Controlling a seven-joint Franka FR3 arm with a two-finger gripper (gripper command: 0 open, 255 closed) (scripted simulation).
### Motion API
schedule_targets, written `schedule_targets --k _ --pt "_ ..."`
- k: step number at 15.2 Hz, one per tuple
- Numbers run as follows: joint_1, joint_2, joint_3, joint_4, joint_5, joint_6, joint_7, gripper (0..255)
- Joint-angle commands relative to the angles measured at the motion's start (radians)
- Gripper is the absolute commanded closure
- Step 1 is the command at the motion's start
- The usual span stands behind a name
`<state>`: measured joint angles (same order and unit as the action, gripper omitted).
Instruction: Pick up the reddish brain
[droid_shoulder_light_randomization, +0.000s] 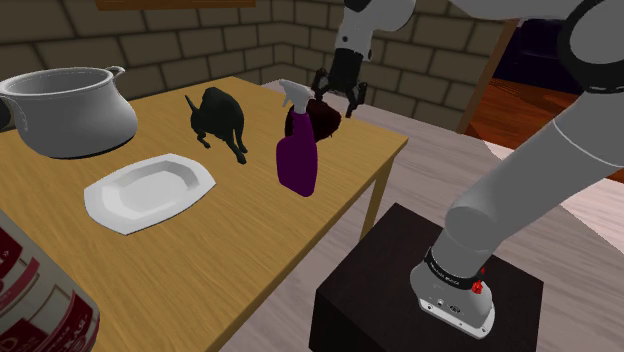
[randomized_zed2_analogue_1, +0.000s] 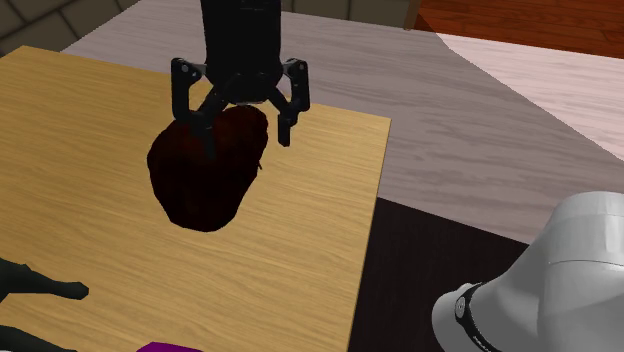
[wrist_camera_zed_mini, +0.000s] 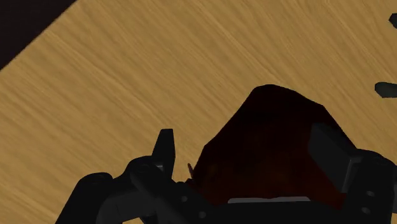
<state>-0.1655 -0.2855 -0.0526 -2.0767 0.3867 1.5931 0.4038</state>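
Observation:
The reddish brain (randomized_zed2_analogue_1: 200, 185) is a dark red lump lying on the wooden table (randomized_zed2_analogue_1: 90, 130) near its far corner. In the shoulder view the brain (droid_shoulder_light_randomization: 328, 120) peeks out behind a purple spray bottle. My gripper (randomized_zed2_analogue_1: 245, 132) hangs straight over it, open, fingers spread to either side of the brain's upper part. In the wrist view the brain (wrist_camera_zed_mini: 267, 127) sits between the fingers of the gripper (wrist_camera_zed_mini: 248, 143). One finger (wrist_camera_zed_mini: 164, 149) stands clear of it with bare wood between. The other finger (wrist_camera_zed_mini: 331, 149) overlaps the brain's edge.
A purple spray bottle (droid_shoulder_light_randomization: 297, 150) stands close beside the brain. A black animal figure (droid_shoulder_light_randomization: 220, 118), a white plate (droid_shoulder_light_randomization: 148, 190) and a grey pot (droid_shoulder_light_randomization: 70, 108) lie further along the table. A red and white can (droid_shoulder_light_randomization: 40, 300) is nearest the camera. The dark stand (droid_shoulder_light_randomization: 430, 290) sits beside the table.

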Motion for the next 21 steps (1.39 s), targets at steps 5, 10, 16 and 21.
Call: schedule_targets --k 5,10,16,21 --pt "-0.096 0.146 -0.052 0.08 0.127 0.061 0.188 0" --pt "-0.17 0.229 -0.103 0.1 0.232 0.124 0.326 0" --pt "-0.176 0.254 -0.11 0.053 0.256 0.184 0.309 0" --pt "-0.175 0.263 -0.109 0.03 0.262 0.211 0.29 255"
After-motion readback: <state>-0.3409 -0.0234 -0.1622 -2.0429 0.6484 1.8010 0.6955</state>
